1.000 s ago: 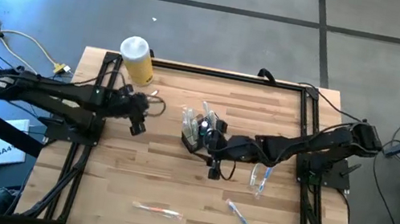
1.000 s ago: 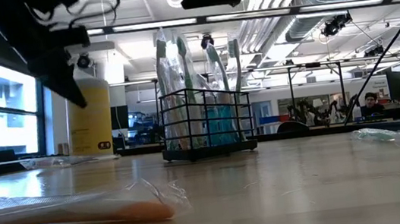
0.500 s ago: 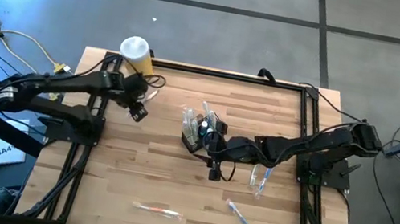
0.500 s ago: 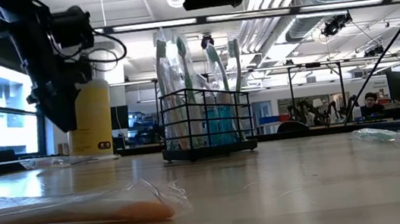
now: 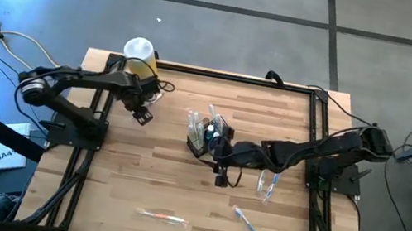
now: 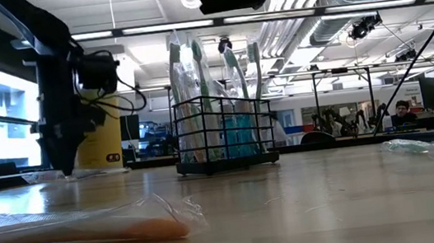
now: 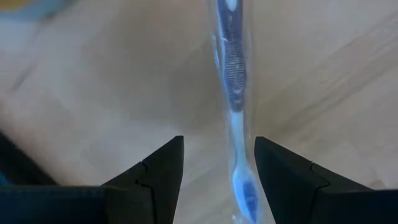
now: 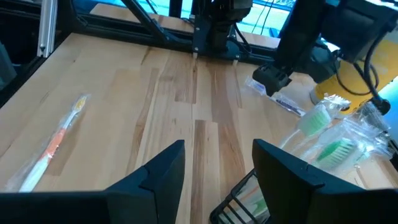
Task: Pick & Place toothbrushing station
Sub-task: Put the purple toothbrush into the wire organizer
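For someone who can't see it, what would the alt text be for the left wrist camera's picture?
A blue toothbrush in a clear plastic wrapper lies on the pale wooden table, its end reaching into the gap of the left arm's open tool. The tool's two dark fingers stand on either side of it, not touching it.

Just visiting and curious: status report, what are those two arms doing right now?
Left tool open over a wrapped blue toothbrush near the yellow jar. Right tool open, empty, beside the black caddy. Nothing in the way.
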You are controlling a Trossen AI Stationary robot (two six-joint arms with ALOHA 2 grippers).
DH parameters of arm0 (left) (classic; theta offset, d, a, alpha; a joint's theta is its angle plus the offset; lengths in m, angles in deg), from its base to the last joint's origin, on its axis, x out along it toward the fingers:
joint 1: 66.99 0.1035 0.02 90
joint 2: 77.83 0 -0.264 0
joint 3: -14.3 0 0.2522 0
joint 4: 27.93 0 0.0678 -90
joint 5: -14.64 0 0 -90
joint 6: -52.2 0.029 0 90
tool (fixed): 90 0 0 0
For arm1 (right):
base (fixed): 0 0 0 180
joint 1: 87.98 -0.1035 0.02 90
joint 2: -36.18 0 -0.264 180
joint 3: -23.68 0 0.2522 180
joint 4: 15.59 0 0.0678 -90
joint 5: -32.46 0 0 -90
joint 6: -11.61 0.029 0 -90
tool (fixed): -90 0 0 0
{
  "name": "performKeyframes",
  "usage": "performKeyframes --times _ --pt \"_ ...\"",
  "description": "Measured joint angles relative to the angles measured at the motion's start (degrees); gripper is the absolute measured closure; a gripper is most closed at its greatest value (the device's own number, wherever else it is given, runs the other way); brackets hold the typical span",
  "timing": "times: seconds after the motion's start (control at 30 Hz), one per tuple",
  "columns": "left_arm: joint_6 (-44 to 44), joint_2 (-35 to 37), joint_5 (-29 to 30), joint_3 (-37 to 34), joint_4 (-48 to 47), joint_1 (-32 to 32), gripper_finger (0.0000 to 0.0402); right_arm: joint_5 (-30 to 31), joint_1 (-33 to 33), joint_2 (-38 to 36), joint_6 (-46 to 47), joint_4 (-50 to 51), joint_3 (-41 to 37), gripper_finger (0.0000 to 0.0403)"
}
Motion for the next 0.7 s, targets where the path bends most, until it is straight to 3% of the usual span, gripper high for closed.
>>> performKeyframes --times 0.37,0.47,0.63,0.7 --pt "2.36 -8.26 -0.67 0.34 0.55 -0.17 0.0222 -1.17 0.11 1.20 0.00 0.32 0.02 0.0223" --pt "2.89 -8.30 -3.20 0.28 0.25 -0.16 0.0259 -1.56 0.11 1.39 0.00 0.65 0.00 0.0223" --pt "3.27 -8.34 -4.79 0.24 0.30 -0.21 0.0372 -1.55 0.11 1.37 0.00 0.79 0.00 0.0223" --pt "3.32 -8.34 -4.81 0.24 0.28 -0.23 0.0389 -1.55 0.05 1.37 0.00 0.76 0.02 0.0223"
